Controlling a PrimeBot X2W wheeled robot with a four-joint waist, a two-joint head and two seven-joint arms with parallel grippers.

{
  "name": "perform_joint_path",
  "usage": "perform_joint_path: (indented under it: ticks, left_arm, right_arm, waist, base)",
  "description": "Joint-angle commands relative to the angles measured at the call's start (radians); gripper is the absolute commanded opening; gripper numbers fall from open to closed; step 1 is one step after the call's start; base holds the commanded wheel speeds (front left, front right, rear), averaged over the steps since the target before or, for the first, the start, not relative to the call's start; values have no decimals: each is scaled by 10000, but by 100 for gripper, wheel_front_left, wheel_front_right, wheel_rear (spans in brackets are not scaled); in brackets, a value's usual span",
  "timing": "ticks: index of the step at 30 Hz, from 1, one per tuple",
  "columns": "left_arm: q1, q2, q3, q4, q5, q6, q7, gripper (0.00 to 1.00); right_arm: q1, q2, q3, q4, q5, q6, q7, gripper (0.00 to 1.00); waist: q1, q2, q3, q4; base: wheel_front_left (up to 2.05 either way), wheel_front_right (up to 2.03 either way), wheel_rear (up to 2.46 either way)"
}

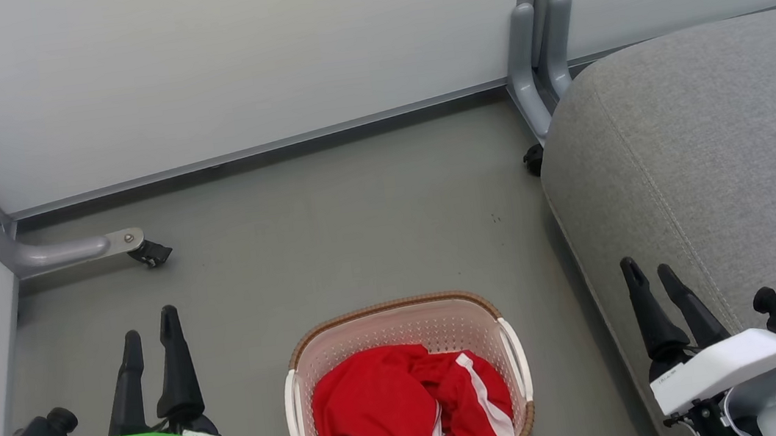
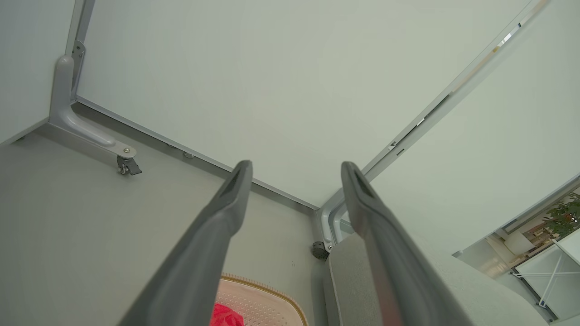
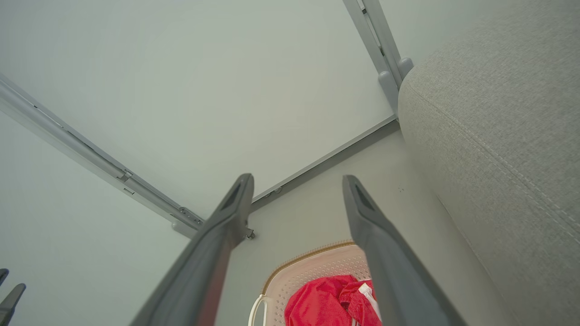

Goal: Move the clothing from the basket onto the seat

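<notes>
Spread and empty, the left claw (image 1: 150,327) and right claw (image 1: 647,267) hang; the clothing (image 1: 412,411) lies in the basket (image 1: 392,308), the seat (image 1: 721,155) beside it bare, so nothing is moved yet.

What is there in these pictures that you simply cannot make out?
- Head view: the clothing lies bunched, so the number of pieces is unclear.
- Head view: the bottom edge cuts off the near end of the basket.
- Head view: the seat runs off the right edge.
- Left wrist view: the left gripper and the bottom edge hide most of the basket.
- Right wrist view: the right gripper covers part of the clothing.
</notes>
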Motion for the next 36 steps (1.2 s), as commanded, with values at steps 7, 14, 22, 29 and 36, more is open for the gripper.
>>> perform_joint_path:
  ticks: [7,14,22,29,36]
  left_arm:
    - [160,78,-197,-300,1001,51,-264,100]
    - [279,83,-371,-379,1838,-24,-454,100]
    - [455,88,-474,-623,2720,37,-657,100]
    - [572,94,-544,-638,3272,-52,-827,100]
    - [739,97,-576,-548,3769,-78,-984,100]
  right_arm:
    - [138,-74,168,-256,-1023,3,-278,100]
    - [286,-79,315,-356,-1700,3,-467,100]
    - [350,-84,510,-499,-2660,3,-670,100]
    - [411,-88,579,-582,-3391,3,-849,100]
    - [516,-93,632,-647,-3954,2,-999,100]
  waist:
    - [0,0,-52,3]
    - [0,0,-97,13]
    - [0,0,-111,1]
    - [0,0,-115,7]
    - [0,0,-151,-7]
  base:
    - [0,0,0]
    - [0,0,0]
    - [0,0,0]
    - [0,0,0]
    - [0,0,0]
